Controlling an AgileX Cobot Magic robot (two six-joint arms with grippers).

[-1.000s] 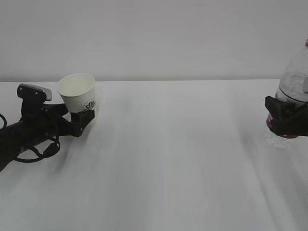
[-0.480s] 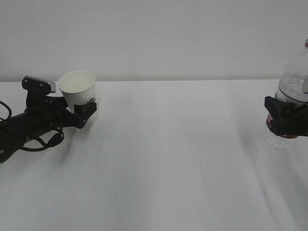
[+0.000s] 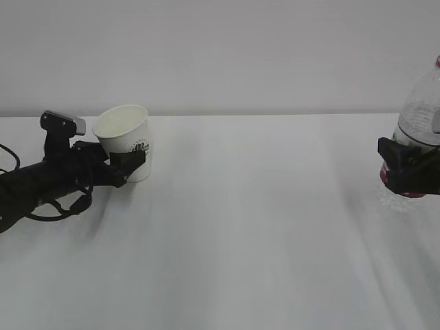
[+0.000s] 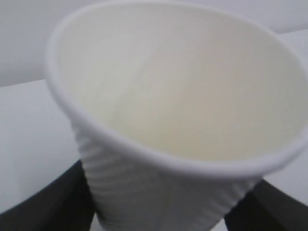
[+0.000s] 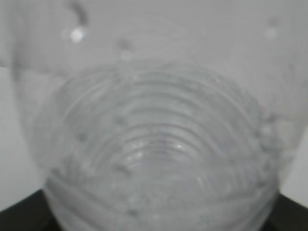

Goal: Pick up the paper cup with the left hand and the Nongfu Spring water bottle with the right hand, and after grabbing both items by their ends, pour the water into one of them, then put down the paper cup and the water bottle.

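Paper cup [image 3: 126,146] now farther right, tilted between left hand [image 3: 121,167] jaws.

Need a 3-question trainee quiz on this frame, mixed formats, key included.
1. True or false: the paper cup lies flat on its side.
2. The bottle sits at which edge of the exterior view: A left, B right, C centre?
3. Fill in: the left end effector has its fingers around the ____ part of the cup.

Key: 1 false, it is tilted with its mouth up. 2 B. 3 lower.
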